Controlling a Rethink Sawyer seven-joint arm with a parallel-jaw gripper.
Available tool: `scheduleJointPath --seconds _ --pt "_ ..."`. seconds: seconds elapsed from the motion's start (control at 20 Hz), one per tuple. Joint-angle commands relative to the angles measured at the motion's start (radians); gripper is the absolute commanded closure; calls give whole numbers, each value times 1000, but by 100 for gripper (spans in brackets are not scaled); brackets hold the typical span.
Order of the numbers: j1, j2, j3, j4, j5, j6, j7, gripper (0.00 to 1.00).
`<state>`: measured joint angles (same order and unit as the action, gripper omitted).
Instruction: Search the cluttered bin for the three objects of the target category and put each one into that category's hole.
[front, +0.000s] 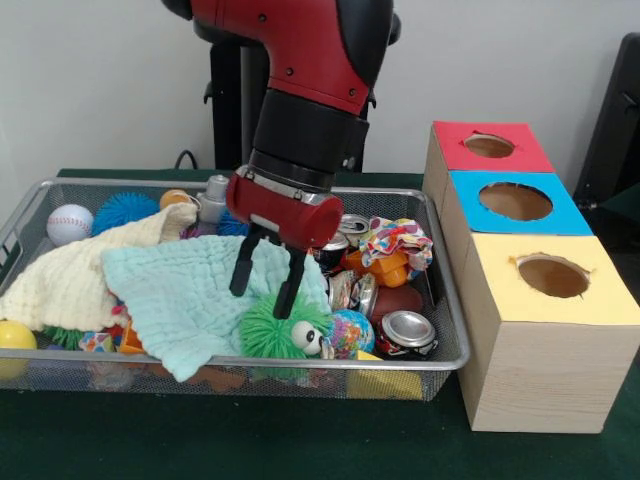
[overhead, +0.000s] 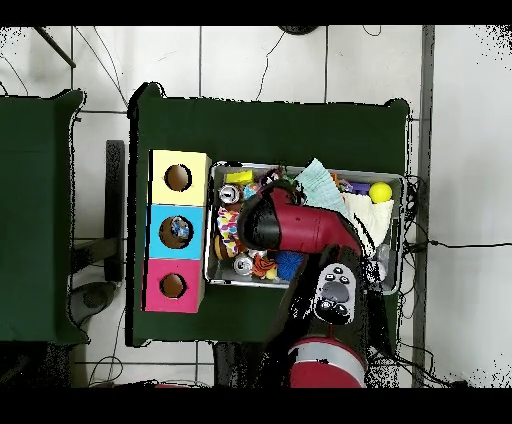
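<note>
Bin (front: 445, 300) on green table (front: 300, 440).

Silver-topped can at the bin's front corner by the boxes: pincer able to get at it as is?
Probably yes. The can lies uncovered on top; the open pincer hangs over the green furry ball beside it.

The front view sits low and close across the table, facing the robot; the gripper (front: 266, 272) hangs at mid-frame, the bin (front: 440, 362) spreads below and to both sides of it, and the three-holed box (front: 535, 330) stands to its right. The overhead view looks straight down from high up, far back, taking in the whole table (overhead: 270, 125) and floor; there the gripper is hidden under the arm (overhead: 300, 228). Both views share bin, box and arm.
</note>
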<state>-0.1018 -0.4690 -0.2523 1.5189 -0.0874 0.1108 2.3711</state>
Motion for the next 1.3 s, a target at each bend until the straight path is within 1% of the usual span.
scheduleJointPath --seconds 0.05,0.15,0.35,0.55,0.85,0.95,1.1,1.3 --pt "-3 1 -52 37 10 160 73 0" --pt "-14 -16 -42 64 1 167 63 0" --pt "-42 -35 -18 136 -18 147 56 0" --pt "-74 -11 16 177 -28 88 63 0" --pt "-110 71 59 176 -31 -7 81 0" --pt "-105 101 54 163 -31 -43 92 0" --pt "-113 147 67 143 -28 -81 96 0" --pt "-121 176 80 138 -21 -111 98 0"
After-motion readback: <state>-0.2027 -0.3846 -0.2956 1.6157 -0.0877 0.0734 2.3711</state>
